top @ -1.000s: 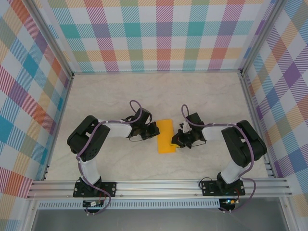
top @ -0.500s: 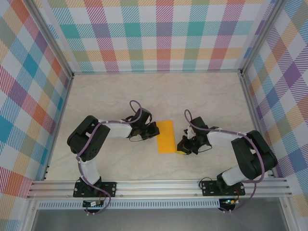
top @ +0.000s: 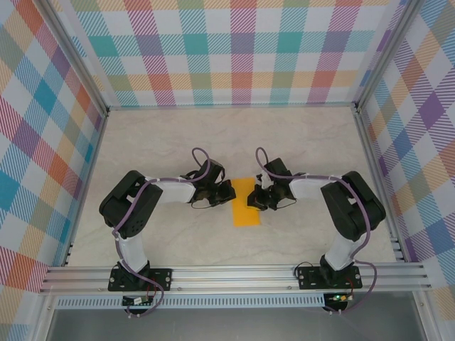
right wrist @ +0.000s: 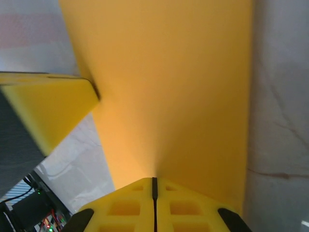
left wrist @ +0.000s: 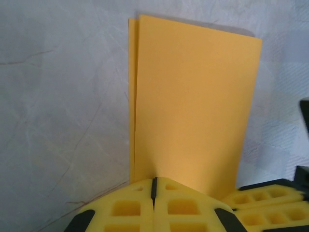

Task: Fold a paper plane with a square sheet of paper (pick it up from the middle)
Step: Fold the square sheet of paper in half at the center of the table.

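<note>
The square sheet of paper (top: 247, 212) is orange and lies flat mid-table, folded in half into a tall rectangle with two edges slightly offset (left wrist: 193, 92); it has no paper plane shape. My left gripper (top: 231, 192) is shut, its yellow fingertips (left wrist: 140, 186) resting against the sheet's left edge. Shut as well, my right gripper (top: 254, 199) has its tips (right wrist: 166, 186) down on the sheet's upper right part (right wrist: 178, 82). The two grippers face each other across the paper, and a left finger (right wrist: 48, 104) shows in the right wrist view.
The pale marbled table (top: 156, 142) is ringed by checked walls (top: 234, 50) and an aluminium rail (top: 234, 273) along the near edge. Open tabletop lies behind and to both sides of the arms.
The right gripper left the sheet's lower right edge, swung out to the right, then came back up and left onto the paper. The left gripper and the sheet stayed put.
</note>
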Robot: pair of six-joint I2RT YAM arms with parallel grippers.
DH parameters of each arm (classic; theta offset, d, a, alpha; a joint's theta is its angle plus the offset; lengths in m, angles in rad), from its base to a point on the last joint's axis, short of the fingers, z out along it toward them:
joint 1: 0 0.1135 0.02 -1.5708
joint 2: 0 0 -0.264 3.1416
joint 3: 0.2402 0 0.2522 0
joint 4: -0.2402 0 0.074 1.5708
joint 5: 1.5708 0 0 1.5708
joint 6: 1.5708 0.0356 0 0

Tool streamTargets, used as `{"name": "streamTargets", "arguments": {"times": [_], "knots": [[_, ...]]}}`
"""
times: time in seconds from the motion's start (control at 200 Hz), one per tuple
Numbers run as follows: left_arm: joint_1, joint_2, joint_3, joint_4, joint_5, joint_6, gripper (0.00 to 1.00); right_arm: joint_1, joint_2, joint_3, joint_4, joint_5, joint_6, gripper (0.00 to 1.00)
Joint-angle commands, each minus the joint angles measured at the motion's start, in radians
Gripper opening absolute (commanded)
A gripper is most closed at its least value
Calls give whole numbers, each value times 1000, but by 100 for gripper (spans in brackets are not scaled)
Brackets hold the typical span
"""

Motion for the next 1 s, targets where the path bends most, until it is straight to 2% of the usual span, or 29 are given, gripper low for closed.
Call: {"name": "streamTargets", "arguments": {"times": [0.0, 0.25, 0.55, 0.805, 0.995], "knots": [[-10, 99, -72, -266, -165, 23, 0, 23, -2, -33, 45, -17, -38, 6], [-9, 92, -94, -272, -196, 23, 0, 23, -86, -214, 50, 1, -70, 6], [-11, 64, -104, -279, -230, 27, 0, 23, -291, -354, -17, 40, -71, 7], [-22, 30, -99, -261, -209, 53, 0, 23, -485, -261, -129, 108, -61, 7], [-48, 6, -73, -278, -217, 66, 0, 23, -393, -168, -80, 104, -49, 7]]}}
